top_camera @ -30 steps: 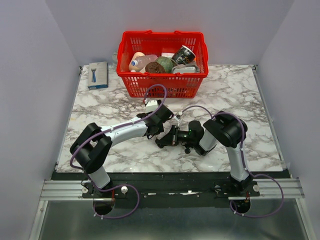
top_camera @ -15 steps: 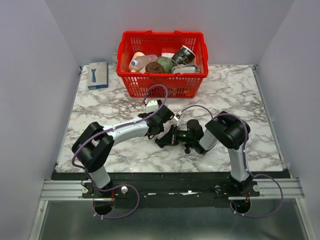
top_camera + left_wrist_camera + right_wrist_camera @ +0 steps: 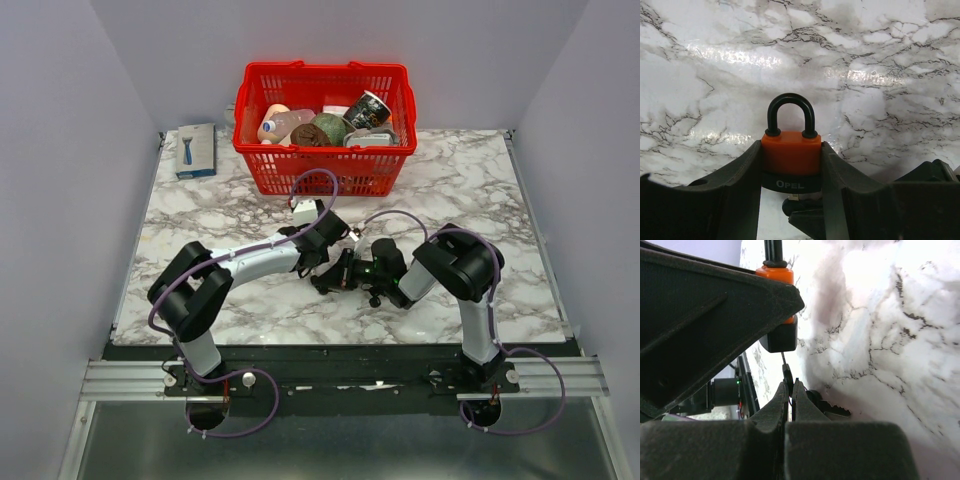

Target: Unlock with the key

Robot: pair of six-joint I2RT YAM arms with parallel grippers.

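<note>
My left gripper (image 3: 791, 165) is shut on an orange padlock (image 3: 791, 152) with a black base marked OPEL and a black shackle (image 3: 790, 114), which is closed and points away from the wrist. My right gripper (image 3: 790, 385) is shut on the black head of a key (image 3: 787, 374); its thin blade runs up into the padlock's base (image 3: 781, 337). A second key (image 3: 832, 411) hangs beside the right fingers. In the top view both grippers are at the table's middle, with a small gap between them.
A red basket (image 3: 325, 130) with a can, a cup and other items stands at the back centre. A blue and grey packet (image 3: 195, 150) lies at the back left. The marble table (image 3: 520, 220) lies under both arms.
The left arm's elbow has shifted slightly to the right. Both grippers stay close together at the padlock.
</note>
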